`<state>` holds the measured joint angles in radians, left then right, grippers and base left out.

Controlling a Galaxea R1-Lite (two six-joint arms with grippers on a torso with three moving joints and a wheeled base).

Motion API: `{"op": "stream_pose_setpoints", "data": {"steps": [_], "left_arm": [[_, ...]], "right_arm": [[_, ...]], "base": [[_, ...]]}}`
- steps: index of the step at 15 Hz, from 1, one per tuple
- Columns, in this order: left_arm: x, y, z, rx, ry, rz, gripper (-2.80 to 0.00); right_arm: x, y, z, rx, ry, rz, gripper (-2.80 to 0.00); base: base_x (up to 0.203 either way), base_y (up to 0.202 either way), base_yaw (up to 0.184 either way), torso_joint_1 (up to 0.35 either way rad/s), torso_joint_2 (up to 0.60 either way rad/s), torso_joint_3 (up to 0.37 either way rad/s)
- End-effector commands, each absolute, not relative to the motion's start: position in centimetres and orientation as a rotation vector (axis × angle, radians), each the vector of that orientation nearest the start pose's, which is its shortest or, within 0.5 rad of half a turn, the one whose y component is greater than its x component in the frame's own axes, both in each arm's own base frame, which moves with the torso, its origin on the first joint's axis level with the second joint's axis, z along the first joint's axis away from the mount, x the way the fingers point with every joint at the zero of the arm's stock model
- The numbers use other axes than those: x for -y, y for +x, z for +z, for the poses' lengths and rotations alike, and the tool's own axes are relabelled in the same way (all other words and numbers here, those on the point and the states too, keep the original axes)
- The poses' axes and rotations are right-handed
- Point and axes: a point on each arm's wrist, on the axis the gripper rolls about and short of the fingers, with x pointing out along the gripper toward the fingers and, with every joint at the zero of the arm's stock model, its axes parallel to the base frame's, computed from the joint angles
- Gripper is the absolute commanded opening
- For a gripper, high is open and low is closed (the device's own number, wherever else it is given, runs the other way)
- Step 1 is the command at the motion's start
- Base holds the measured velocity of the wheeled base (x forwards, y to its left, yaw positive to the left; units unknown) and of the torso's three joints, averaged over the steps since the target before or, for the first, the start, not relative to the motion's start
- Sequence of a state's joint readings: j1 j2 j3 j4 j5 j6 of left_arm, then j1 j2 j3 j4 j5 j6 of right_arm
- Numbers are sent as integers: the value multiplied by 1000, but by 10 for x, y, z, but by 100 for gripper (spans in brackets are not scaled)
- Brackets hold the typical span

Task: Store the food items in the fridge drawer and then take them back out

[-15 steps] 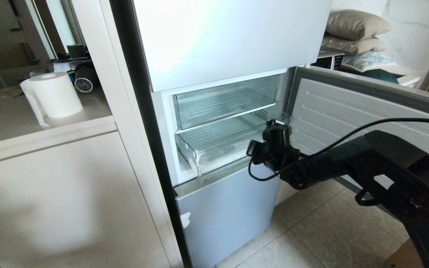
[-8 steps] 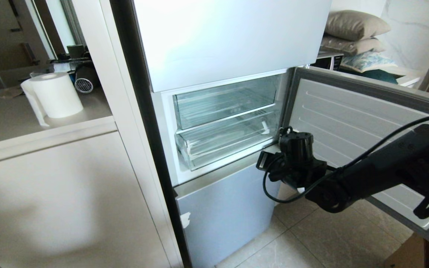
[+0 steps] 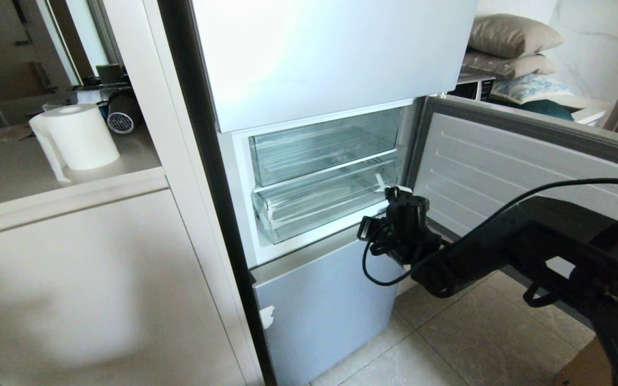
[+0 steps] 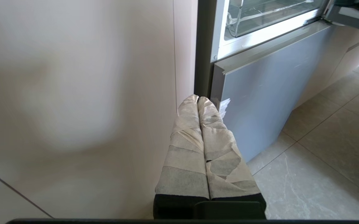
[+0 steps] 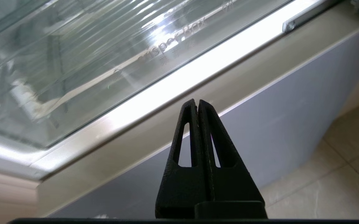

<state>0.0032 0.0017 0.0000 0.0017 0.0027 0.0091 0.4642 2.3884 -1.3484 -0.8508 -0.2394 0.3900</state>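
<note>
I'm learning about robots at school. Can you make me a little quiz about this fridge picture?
1. True or false: the right gripper has its fingers pressed together.
2. Which drawer is nearer the right gripper: A) lower, B) upper?
3. What white thing stands on the counter left of the fridge?

Key
1. True: shut, holding nothing.
2. A: it sits just outside the lower drawer's front.
3. A paper roll.

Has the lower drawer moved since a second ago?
Yes. The drawer has slid back into the fridge: its front lip now sits behind the frame edge instead of jutting over the lower front.
</note>
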Motion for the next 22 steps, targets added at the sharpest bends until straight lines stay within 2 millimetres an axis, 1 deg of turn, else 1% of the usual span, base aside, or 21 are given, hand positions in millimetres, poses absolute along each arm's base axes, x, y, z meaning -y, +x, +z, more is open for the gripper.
{"op": "stream_pose_setpoints", "data": {"steps": [1, 3, 5, 7, 10, 12, 15, 17, 22], "left_arm": [[0, -23, 75, -4, 9, 6, -280], [0, -23, 75, -3, 9, 6, -280], [0, -23, 75, -5, 9, 6, -280], [0, -23, 75, -5, 8, 6, -280], [0, -23, 75, -3, 9, 6, -280], [0, -23, 75, -4, 9, 6, -280], [0, -23, 75, -4, 9, 6, -280], [0, -23, 75, -5, 9, 6, -280], [0, -23, 75, -3, 9, 6, -280]], "right_arm": [[-216, 441, 48, -223, 321, 189, -280], [-221, 450, 37, -214, 310, 192, -280], [-224, 457, 32, -202, 296, 198, -280], [-231, 469, 31, -158, 306, 212, -280], [-242, 489, 22, -82, 300, 227, -280], [-249, 498, 16, -52, 293, 242, -280], [-258, 495, 15, -68, 269, 350, -280], [-265, 491, 23, -60, 262, 437, -280], [-280, 483, 34, -49, 268, 524, -280]], "base": [[0, 0, 0, 0, 0, 0], [0, 0, 0, 0, 0, 0], [0, 0, 0, 0, 0, 0], [0, 0, 0, 0, 0, 0], [0, 0, 0, 0, 0, 0], [0, 0, 0, 0, 0, 0], [0, 0, 0, 0, 0, 0], [0, 0, 0, 0, 0, 0], [0, 0, 0, 0, 0, 0]]}}
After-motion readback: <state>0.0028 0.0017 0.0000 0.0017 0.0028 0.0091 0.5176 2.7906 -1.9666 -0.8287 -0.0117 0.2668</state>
